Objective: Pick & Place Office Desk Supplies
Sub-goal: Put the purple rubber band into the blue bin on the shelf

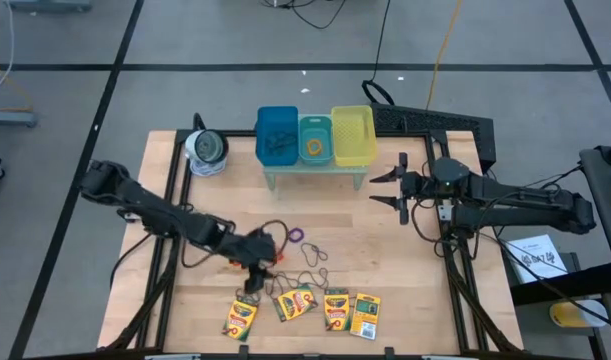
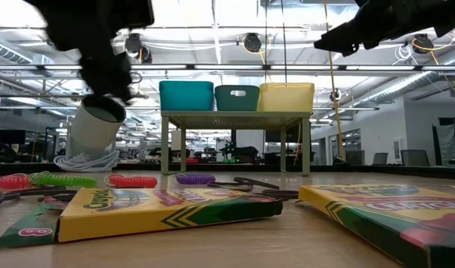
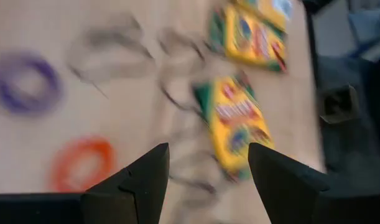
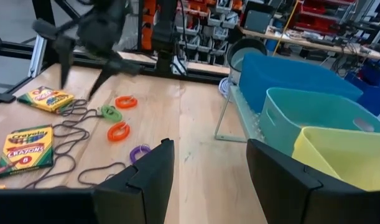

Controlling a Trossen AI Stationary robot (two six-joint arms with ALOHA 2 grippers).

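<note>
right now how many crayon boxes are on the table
4, all in a row along the table's near edge: the leftmost crayon box, the second crayon box just below the left gripper, the third crayon box, and the rightmost crayon box. None looks hidden.

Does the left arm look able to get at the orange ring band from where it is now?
Probably yes: the left gripper hangs open over the clutter, and the orange ring band lies bare on the table just ahead of its fingers.
</note>
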